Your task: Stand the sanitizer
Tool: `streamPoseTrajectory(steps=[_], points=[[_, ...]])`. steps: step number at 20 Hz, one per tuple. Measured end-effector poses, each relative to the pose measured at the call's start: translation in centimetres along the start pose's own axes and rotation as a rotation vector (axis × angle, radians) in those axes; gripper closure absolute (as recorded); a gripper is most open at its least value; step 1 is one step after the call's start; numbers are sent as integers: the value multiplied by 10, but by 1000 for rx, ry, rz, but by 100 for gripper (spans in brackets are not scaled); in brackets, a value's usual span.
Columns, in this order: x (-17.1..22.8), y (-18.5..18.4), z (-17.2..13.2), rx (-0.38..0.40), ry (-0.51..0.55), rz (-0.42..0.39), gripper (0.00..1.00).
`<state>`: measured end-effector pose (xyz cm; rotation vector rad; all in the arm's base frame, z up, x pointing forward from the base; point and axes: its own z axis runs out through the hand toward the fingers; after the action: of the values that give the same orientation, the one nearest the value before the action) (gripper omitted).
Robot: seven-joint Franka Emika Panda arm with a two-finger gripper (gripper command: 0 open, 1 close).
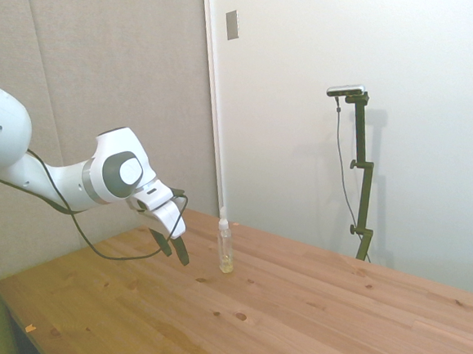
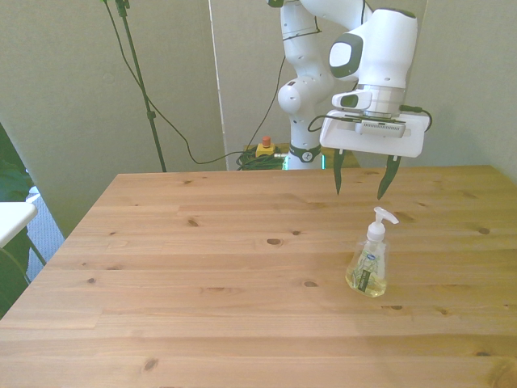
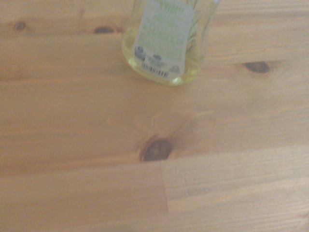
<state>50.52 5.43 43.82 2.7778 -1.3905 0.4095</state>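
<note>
**Sanitizer upright, gripper clear of it**

You are looking at the gripper (image 2: 361,183) hanging above the table (image 2: 202,275) with its fingers spread wide and nothing between them. Just below and in front of the fingertips, the sanitizer (image 2: 368,265) is standing upright on its base, apart from the gripper, its white pump top (image 2: 380,218) pointing up. From the wrist, you are seeing its yellowish lower body and pale label (image 3: 164,36) sitting on the wood near a dark knot (image 3: 157,150).

Wooden table (image 2: 202,275) — knotty planks; the sanitizer (image 2: 368,265) stands upright on it.
</note>
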Motion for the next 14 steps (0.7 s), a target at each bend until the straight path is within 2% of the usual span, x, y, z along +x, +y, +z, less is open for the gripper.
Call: streamPoseTrajectory(steps=[5,8,11,14], points=[[-16,-24,5,-61,-138,-211,0],[-30,-45,19,-100,-164,-313,0],[-38,-53,26,-126,-166,-338,0],[-38,-44,23,-134,-163,-330,0]])
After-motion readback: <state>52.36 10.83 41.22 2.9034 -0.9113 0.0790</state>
